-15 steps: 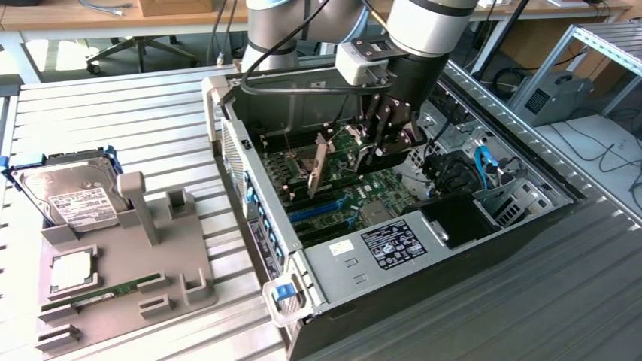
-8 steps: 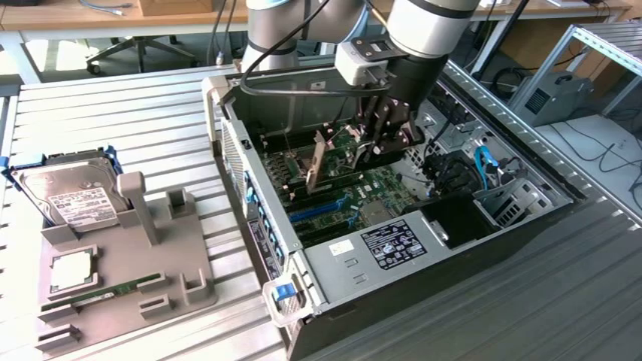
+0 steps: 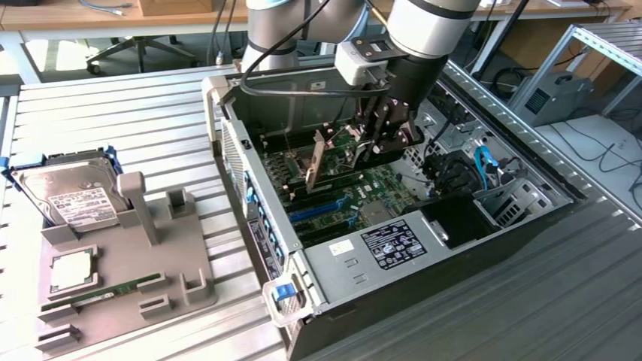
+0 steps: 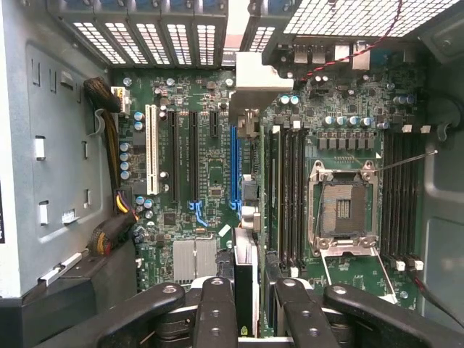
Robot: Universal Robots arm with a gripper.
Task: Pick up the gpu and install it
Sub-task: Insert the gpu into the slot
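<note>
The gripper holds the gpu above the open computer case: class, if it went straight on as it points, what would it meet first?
Probably the motherboard: the gripper shut on the gpu points down at the expansion slots; depth is unclear.

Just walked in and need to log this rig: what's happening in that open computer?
The robot arm has reached into the open computer case lying on the metal table. Its pincer is shut on the gpu, held on edge just above the motherboard beside the blue slot. On a grey tray outside sits a hard drive.
</note>
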